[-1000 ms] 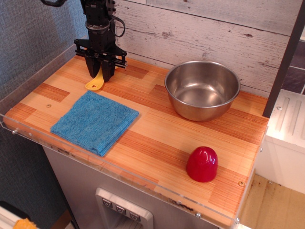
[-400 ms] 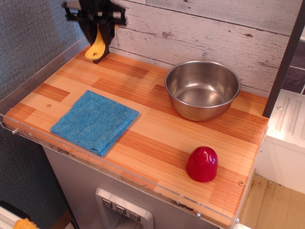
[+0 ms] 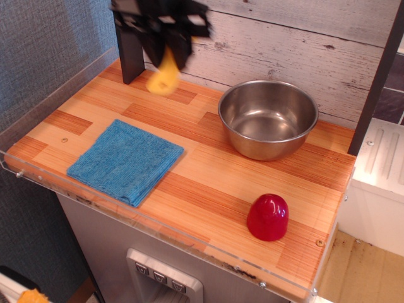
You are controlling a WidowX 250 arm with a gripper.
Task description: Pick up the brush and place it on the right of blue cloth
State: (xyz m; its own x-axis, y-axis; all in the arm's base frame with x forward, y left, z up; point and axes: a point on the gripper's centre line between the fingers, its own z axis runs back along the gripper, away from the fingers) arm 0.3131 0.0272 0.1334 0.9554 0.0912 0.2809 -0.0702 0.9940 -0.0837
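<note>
The yellow brush [image 3: 164, 76] hangs handle-down from my black gripper [image 3: 169, 50], blurred by motion, in the air above the back of the wooden counter. The gripper is shut on the brush's upper end; the bristles are hidden between the fingers. The blue cloth [image 3: 125, 161] lies flat on the front left of the counter, below and to the front left of the brush. The brush is well above the counter and touches nothing else.
A steel bowl [image 3: 267, 117] stands at the back right. A red cup [image 3: 267, 216] sits upside down near the front right edge. A clear plastic rim [image 3: 158, 227] runs along the counter's front and left. A black upright [image 3: 129, 57] stands at the back left.
The gripper lifted the brush off the counter at the back left, then carried it to the right, toward the bowl. Cloth, bowl and cup have not moved.
</note>
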